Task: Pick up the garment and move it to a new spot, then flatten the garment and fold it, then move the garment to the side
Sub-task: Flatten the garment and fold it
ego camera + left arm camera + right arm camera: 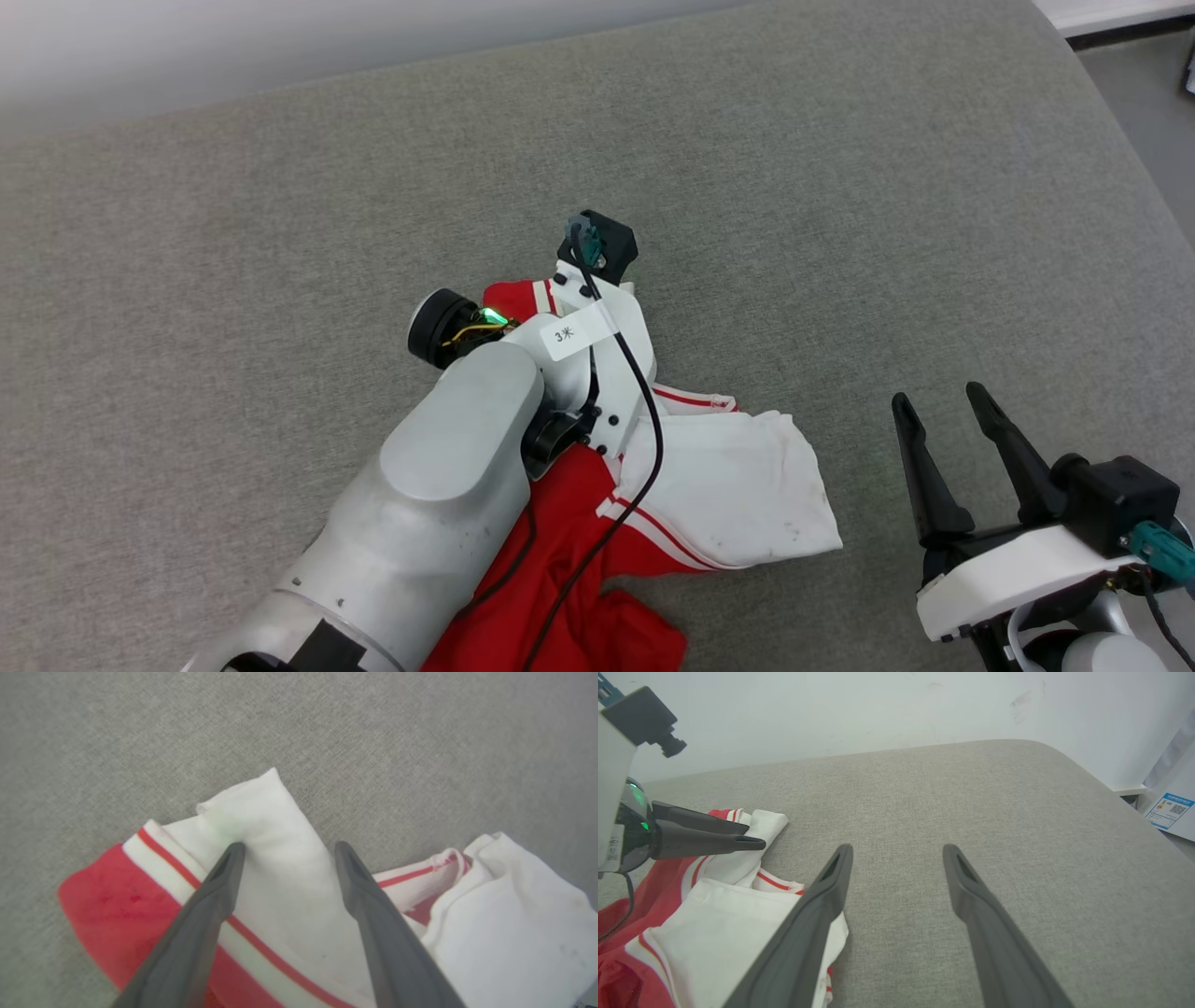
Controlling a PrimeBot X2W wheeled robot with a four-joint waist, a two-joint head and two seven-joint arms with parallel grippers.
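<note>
The garment (pixel 738 476) lies crumpled on the grey pad (pixel 280 187). The left gripper (pixel 287 849) is over the garment's white sleeve, jaws wide, straddling a raised fold. I cannot tell whether its tips touch the cloth. The right gripper (pixel 938 397) sits to the garment's right, apart from it, jaws wide and empty.

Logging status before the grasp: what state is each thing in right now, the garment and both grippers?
garment: crumpled in a heap on the grey padded surface, not folded.
left gripper: open, poised astride a white fold of it, nothing clamped.
right gripper: open, empty, beside the garment.
</note>
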